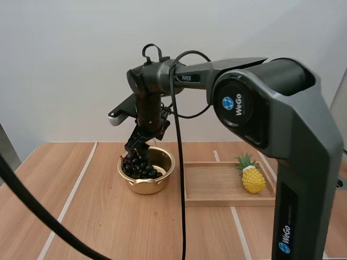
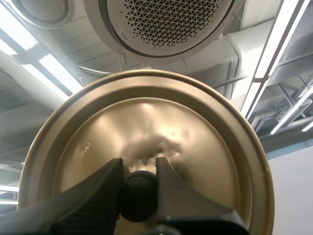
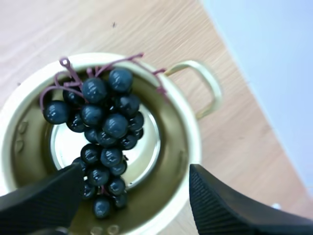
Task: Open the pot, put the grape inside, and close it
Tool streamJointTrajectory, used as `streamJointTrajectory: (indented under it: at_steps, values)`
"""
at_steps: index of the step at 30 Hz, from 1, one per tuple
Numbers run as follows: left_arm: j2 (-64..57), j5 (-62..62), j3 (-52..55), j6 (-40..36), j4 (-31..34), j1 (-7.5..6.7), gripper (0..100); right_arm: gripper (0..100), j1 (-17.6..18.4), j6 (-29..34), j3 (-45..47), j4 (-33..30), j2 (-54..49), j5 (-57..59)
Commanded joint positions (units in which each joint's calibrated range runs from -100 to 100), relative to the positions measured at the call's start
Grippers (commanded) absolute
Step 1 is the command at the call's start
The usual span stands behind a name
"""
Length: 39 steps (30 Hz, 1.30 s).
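The pot (image 1: pixel 146 187) stands open on the tabletop (image 1: pixel 97 216), just left of a wooden tray (image 1: pixel 211 187) that carries a toy pineapple (image 1: pixel 254 179). The grapes (image 3: pixel 105 142) lie inside the pot, with the reddish stem lying over the rim close beside the one handle seen in the right wrist view. The right claw (image 3: pixel 136 174) hangs over the pot mouth with its fingers spread wide and nothing between them. One finger is close beside the lowest berries. The left claw (image 2: pixel 138 171) is clamped on the black knob (image 2: pixel 138 196) of the gold lid (image 2: pixel 146 127). It holds the lid up in the air, away from the pot.
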Motion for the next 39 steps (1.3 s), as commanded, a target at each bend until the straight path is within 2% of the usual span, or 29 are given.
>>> streamJointTrajectory:
  at_steps: [1,4,10,16,24,28,35,39]
  values:
    - [0.1,-0.5,-0.2,0.0,0.7,0.02,0,100,-0.1,-0.3,0.3,-2.2,-5.1,-0.3]
    - [0.1,-0.5,-0.2,0.0,0.7,0.02,0,100,-0.1,1.3,0.3,-4.5,-9.6,-2.3]
    - [0.1,-0.4,-0.2,0.1,0.7,0.02,0,100,-0.1,10.7,0.3,-10.9,-19.5,-7.1]
    - [0.2,-0.4,-0.2,0.8,0.7,0.02,0,100,-0.6,14.7,-1.5,-19.4,-28.7,-7.4]
    - [2.1,7.6,-0.2,0.8,1.3,0.02,0,100,-8.1,18.1,-9.9,-19.4,-36.9,-11.0]
    - [4.0,10.1,0.0,0.8,5.1,0.02,0,100,-10.8,18.8,-12.7,-19.4,-39.9,-11.8]
    - [7.4,15.4,0.0,0.6,6.4,0.02,0,100,-11.6,18.8,-13.2,-20.1,-44.9,-9.9]
    - [9.9,19.0,0.0,-0.1,6.4,0.02,0,100,-11.6,19.2,-13.2,-23.7,-46.5,-5.8]
